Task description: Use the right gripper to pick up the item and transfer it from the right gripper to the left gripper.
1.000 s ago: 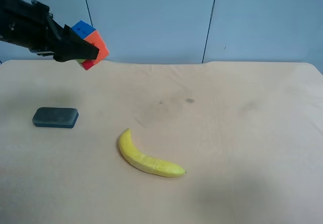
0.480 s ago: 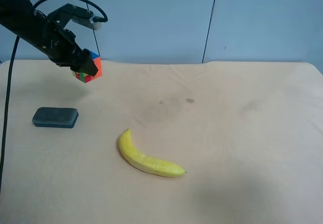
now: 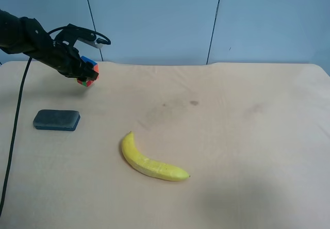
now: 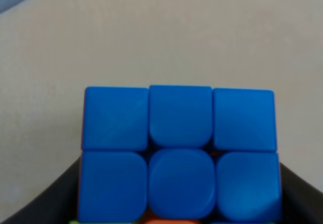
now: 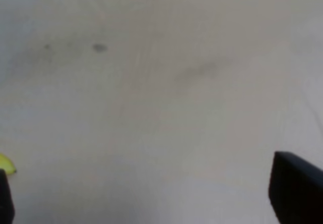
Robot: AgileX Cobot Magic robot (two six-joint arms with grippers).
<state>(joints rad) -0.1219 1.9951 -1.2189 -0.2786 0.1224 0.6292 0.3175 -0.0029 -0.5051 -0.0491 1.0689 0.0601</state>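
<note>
The left gripper (image 3: pixel 85 72) hangs just above the table's (image 3: pixel 232 136) far corner at the exterior high view's left, arm reaching in from that edge, fingers clamped on the puzzle cube (image 4: pixel 179 153). The right gripper (image 5: pixel 151 204) hovers over the table, fingers spread wide apart, holding nothing.

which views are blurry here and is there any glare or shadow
Right wrist view: soft and hazy, the gripper fingers only dark blurs at the edges. Left wrist view: the cube fills the lower middle of the frame, slightly soft. Exterior high view: sharp, no glare, faint shadow beneath the banana.
</note>
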